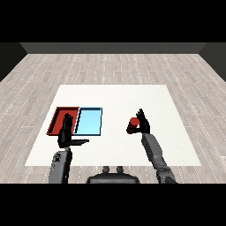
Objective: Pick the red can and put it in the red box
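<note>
The white surface (114, 95) lies across a grey plank floor (110, 66), and the two trays sit side by side toward its 9 o'clock side. The red tray (58, 115) is the outer one; the light blue tray (90, 121) touches it along its 3 o'clock edge.

The red can (132, 125) is at about 3 o'clock from the light blue tray, well apart from both trays. It is upright or nearly so, with its round top showing.

The right hand (142, 123) comes in from 5 o'clock on its grey forearm (154, 152) and is against the can's 3 o'clock side. Its fingers (140, 113) rise past the can's top while lower parts of the hand reach toward the can's body; the hand is still open, not curled round the can. Whether the can is lifted off the surface or resting on it cannot be told.

The left hand (65, 132) comes in from 7 o'clock and overlaps the near edge of the red tray, close to the seam between the two trays. Its fingers (67, 121) are straight, pointing toward 12 o'clock, and its thumb (80, 141) sticks out toward 3 o'clock; it holds nothing.
</note>
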